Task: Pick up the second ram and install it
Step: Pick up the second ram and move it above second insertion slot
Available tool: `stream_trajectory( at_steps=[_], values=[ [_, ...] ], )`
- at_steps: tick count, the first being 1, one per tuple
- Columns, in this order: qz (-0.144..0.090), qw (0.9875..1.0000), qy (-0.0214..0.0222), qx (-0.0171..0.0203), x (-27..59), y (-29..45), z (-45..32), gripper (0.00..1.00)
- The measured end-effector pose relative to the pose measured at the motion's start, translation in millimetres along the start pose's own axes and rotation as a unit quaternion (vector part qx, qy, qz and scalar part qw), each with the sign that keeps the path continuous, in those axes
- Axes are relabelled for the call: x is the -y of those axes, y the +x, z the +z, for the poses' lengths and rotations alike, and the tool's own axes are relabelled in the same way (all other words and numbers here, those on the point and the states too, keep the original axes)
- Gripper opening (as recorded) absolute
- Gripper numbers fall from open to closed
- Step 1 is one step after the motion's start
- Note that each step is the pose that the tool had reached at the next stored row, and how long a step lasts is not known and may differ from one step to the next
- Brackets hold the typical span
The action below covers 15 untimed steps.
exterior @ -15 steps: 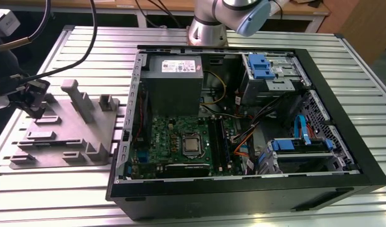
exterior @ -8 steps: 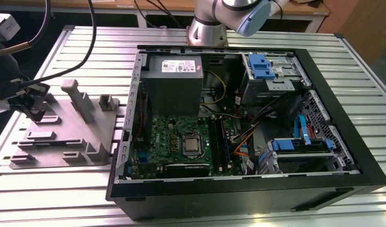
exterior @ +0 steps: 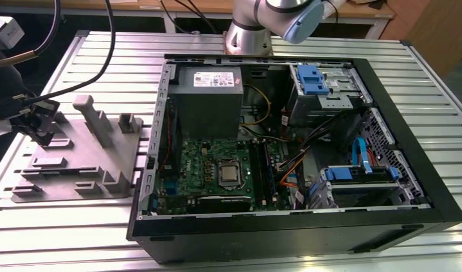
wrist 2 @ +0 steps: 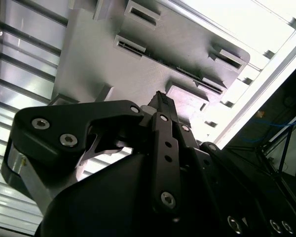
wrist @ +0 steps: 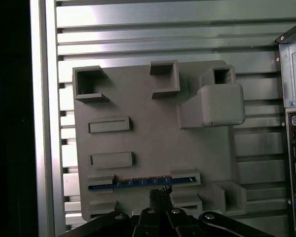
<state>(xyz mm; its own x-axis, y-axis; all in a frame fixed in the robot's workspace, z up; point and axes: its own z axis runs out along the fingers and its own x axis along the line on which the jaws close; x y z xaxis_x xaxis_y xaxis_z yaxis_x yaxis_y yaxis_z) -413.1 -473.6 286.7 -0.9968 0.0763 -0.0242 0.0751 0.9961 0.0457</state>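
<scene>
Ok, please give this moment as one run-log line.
step: pick | gripper: at second ram | second ram: in gray fixture plate slot | installed: no

I get even light on the ribbed table point(exterior: 65, 232); glare whites out its edge in the second wrist view; the case point(exterior: 291, 233) interior is dim.

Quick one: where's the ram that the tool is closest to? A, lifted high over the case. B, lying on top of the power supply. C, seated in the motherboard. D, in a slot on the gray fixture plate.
D: in the first wrist view the ram lies in a slot of the fixture plate, with the tool close to it.
</scene>
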Motion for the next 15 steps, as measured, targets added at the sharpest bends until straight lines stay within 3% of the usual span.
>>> stream_trajectory(
  at_steps=[7, 11, 15],
  values=[
    [-0.005, 1.0000, -0.0001, -0.0005, 0.0, 0.0, 0.6, 0.10],
    [-0.035, 0.9994, -0.0007, -0.0019, 0.1, 0.1, 2.9, 0.10],
    [-0.071, 0.9975, -0.0016, -0.0036, 0.3, 0.2, 5.7, 0.10]
  ],
)
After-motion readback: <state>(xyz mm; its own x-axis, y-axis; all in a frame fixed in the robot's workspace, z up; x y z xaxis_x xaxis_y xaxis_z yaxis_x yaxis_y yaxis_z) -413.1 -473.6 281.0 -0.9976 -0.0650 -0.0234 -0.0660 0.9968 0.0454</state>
